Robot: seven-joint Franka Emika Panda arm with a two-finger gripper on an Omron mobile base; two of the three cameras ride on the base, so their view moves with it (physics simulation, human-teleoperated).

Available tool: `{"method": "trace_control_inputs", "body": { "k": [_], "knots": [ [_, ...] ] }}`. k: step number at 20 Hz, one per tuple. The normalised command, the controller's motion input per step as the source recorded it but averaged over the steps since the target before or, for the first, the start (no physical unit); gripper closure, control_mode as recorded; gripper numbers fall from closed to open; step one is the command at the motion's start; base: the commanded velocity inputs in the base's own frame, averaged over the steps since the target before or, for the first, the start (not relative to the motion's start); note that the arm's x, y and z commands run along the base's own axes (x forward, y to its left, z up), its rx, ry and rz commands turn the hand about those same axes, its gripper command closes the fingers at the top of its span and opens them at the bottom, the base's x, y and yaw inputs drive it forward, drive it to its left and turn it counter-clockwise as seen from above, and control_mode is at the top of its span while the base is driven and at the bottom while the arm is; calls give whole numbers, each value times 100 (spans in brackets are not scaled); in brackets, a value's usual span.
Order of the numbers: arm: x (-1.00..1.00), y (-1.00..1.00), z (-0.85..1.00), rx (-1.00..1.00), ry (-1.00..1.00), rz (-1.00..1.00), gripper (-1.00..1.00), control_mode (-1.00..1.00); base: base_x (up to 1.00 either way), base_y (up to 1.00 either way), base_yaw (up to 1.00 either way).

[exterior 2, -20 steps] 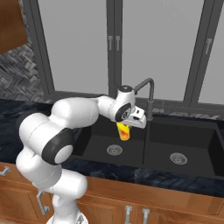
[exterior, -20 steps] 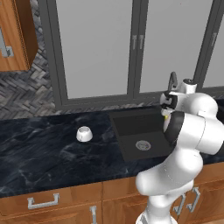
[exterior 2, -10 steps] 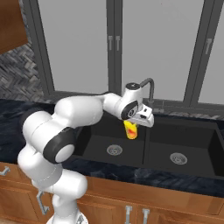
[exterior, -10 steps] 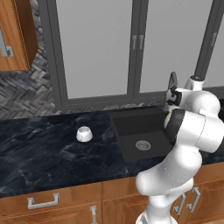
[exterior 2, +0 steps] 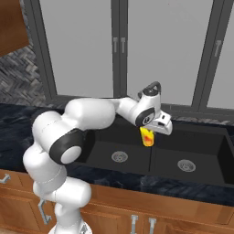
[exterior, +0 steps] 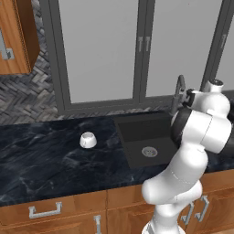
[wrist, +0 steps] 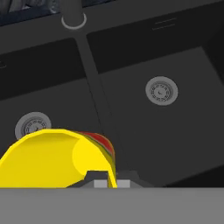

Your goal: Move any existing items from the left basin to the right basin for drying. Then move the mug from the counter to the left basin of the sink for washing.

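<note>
- The gripper (exterior 2: 153, 131) is clamped tight on the yellow cup (exterior 2: 146, 136), which hangs in the air above the sink (exterior 2: 137, 169), right over the divider (wrist: 98, 94) between the 2 basins.
- In the hand view the cup sits at 7 o'clock, its wall pinched at the rim, with the left basin (wrist: 39, 105) drain under it and the right basin (wrist: 175, 131) drain up at 1 o'clock.
- Step in hand, as I read it: carry the cup across to the right basin. Best done by staying high until the cup is fully past the divider, then lowering straight down toward the floor near the drain and letting go only when it is low.
- Edges to mind: the faucet (exterior 2: 154, 87) curves up just behind the hand at 12 o'clock, so any lift or swing backward looks tight.
- Open room: the right basin looks bare, with free space toward 3 o'clock in the right base view.
- The white mug (exterior: 87, 140) waits on the counter (exterior: 41, 160), well apart at 9 o'clock of the sink, for the later step.
</note>
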Motion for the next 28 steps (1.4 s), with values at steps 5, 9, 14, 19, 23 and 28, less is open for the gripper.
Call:
{"method": "trace_control_inputs", "body": {
  "k": [5,9,14,19,23,28],
  "knots": [
    [0,-42,1,0,-6,-1,100,-100,0,0,0],
    [0,-37,0,0,-4,-1,100,-100,0,0,0],
    [0,-30,-8,0,-1,-2,100,-100,0,0,0],
    [0,-19,-15,0,0,-3,100,-100,0,0,0],
    [0,-20,-20,0,0,-4,100,-100,0,0,0],
    [0,-23,-26,0,0,-3,100,-100,0,0,0]
  ]
}}
